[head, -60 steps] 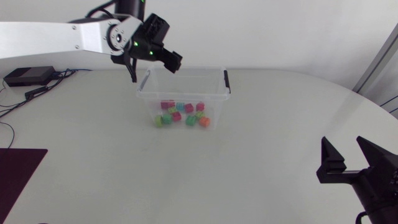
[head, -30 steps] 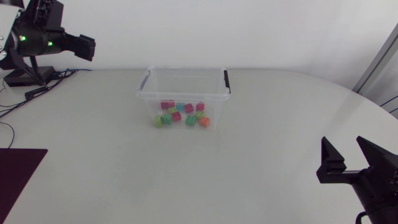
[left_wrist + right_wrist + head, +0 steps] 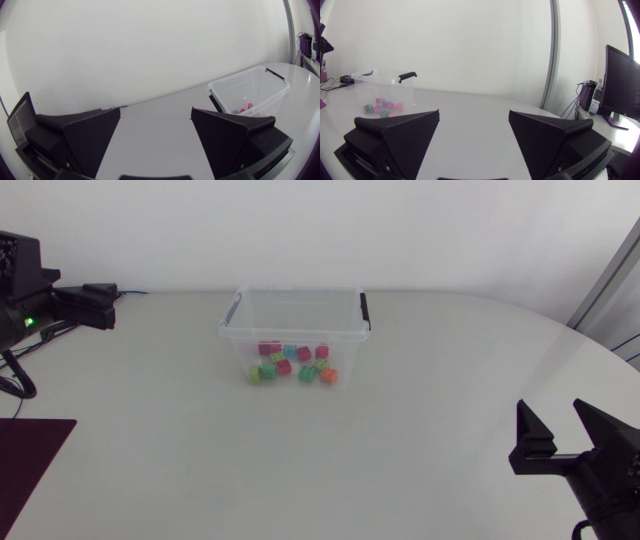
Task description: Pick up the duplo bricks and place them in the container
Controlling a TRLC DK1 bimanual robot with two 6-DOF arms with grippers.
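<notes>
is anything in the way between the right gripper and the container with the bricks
Nothing visible. Only bare table lies between the open right gripper and the container. The duplo bricks already lie inside it, behind its clear walls.

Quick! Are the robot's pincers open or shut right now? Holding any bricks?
Left pincer: open, holding nothing.
Right pincer: open, holding nothing.

Bench surface free across the middle and along the near edge. One obstacle: clear container near the far edge, top uncovered, walls upright. Left claw at far left corner, right claw at near right corner, both well apart from it. Dark mat flat at near left corner.
</notes>
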